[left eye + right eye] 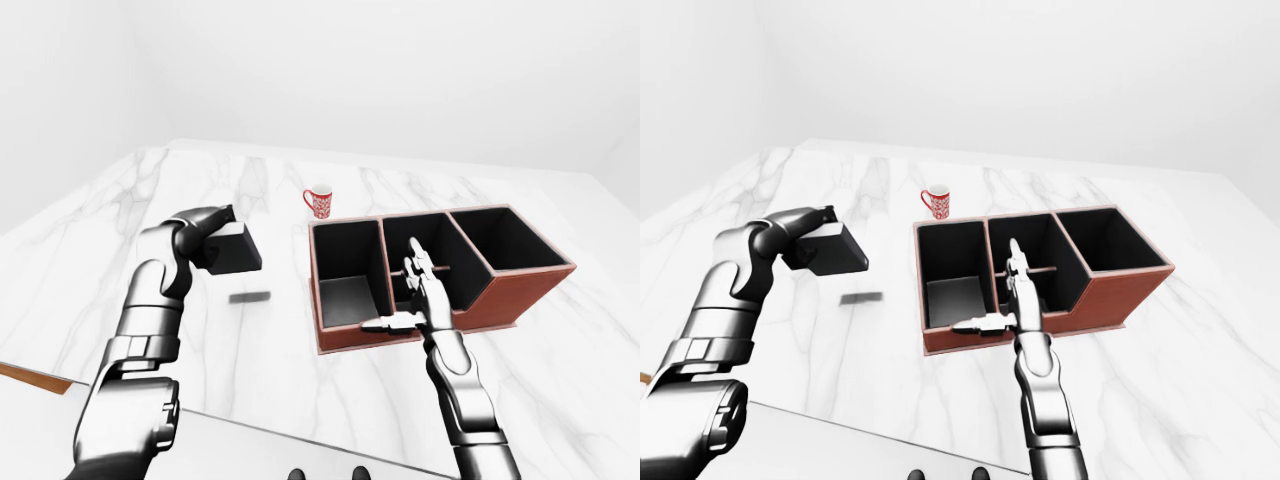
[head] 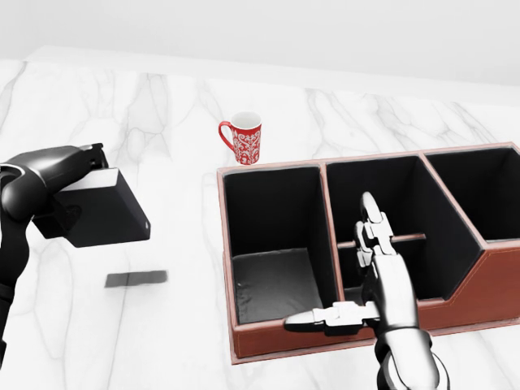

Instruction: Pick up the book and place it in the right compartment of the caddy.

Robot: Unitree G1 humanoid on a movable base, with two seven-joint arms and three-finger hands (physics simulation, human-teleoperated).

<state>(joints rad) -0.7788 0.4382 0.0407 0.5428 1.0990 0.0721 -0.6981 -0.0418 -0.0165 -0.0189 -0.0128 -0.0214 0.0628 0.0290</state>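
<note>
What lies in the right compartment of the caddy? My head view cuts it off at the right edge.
Observer: Nothing that I can see. In the right-eye view the right compartment of the caddy shows whole, dark inside.
Operator: Does the table end just beyond it?
Observer: No. The marble table goes on past the caddy's right end.

A red mug (image 2: 245,139) with a white pattern is standing upright on the white marble surface (image 2: 162,341), its handle pointing to the head view's left. Grey veins are running across the stone. A plain pale wall (image 1: 400,70) is rising beyond the far edge.
</note>
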